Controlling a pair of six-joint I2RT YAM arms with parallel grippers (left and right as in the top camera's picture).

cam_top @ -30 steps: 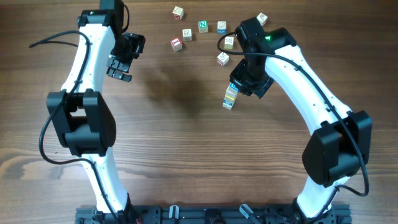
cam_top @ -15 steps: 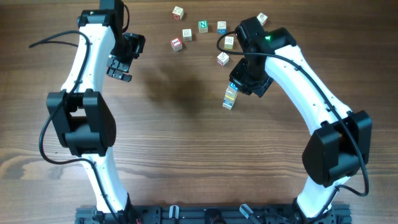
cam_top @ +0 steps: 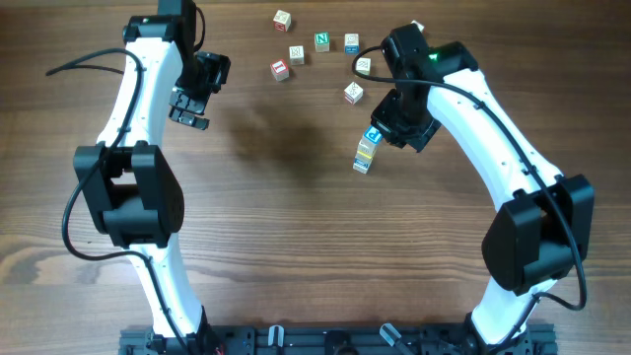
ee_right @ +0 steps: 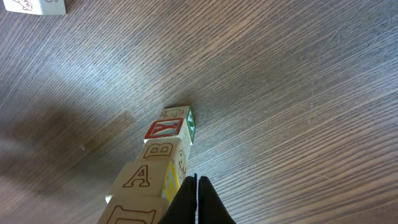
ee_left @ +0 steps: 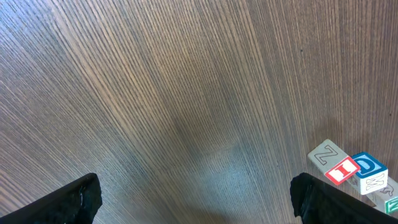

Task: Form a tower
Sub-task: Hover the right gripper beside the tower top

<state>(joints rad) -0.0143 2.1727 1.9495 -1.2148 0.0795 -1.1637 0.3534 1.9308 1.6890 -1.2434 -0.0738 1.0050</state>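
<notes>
**Spotter:** Where's the tower sitting from your fingers?

**Operator:** My right gripper [ee_right: 196, 186] has its fingers pressed together with nothing between them. In my wrist view the tower [ee_right: 158, 155] stands just left of the fingertips. It's so close I can't tell whether they touch it.

**Spotter:** Which way does it run?

**Operator:** Upright. Its long axis rises off the table [ee_right: 298, 74] toward my wrist, alongside the fingers. The Y face is the lowest I can read, then B, then A nearest the camera.

**Spotter:** And the other arm?

**Operator:** My left gripper [cam_top: 189, 106] has its fingers spread wide and holds nothing, well apart from the stack. The right arm is far nearer.

**Spotter:** So what does the move turn on?

**Operator:** As I judge it, on that narrow gap to the left. I'd go straight up along the stack's axis, because any drift left could topple it. The loose cubes [cam_top: 353, 93] lie beyond the fingertips, so I'd only reach for one after I've lifted clear.
</notes>
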